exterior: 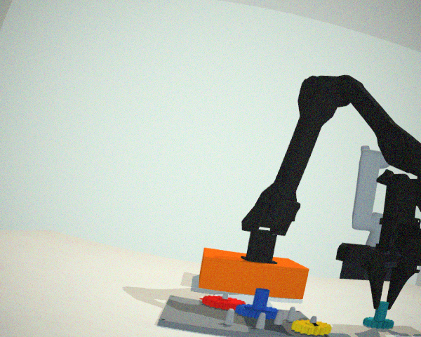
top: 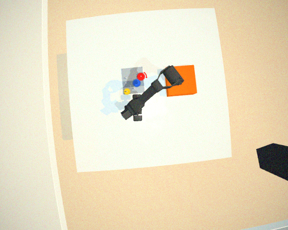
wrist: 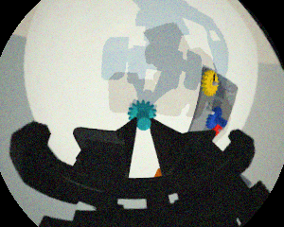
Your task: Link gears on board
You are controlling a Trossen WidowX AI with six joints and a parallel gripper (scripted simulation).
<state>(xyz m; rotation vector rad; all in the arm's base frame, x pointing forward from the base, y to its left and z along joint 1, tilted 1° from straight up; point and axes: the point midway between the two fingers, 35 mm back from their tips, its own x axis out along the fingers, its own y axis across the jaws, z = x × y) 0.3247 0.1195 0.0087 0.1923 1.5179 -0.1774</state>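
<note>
My gripper (exterior: 383, 307) (wrist: 142, 120) is shut on the upright handle of the teal gear (exterior: 378, 322) (wrist: 142, 108), which is upright at table level beside the board. Both are hidden under the arm in the top view. The grey board (top: 125, 71) (exterior: 177, 314) carries the red gear (top: 139, 76) (exterior: 222, 302) (wrist: 216, 129), and the blue gear (top: 136, 83) (exterior: 254, 311) (wrist: 215, 120) beside it, looking flat and in contact. The yellow gear (top: 126, 92) (exterior: 311, 328) (wrist: 209, 85) is at the board's corner, with a gap to the blue gear. Several bare pegs, one of them a grey peg (exterior: 229, 317), stand between and beside them.
The arm's base stands on an orange block (top: 186, 81) (exterior: 252, 277) beside the board. The blue gear's tall handle (exterior: 261, 298) sticks up above the board. A red arrow (top: 146, 74) curves beside the red gear.
</note>
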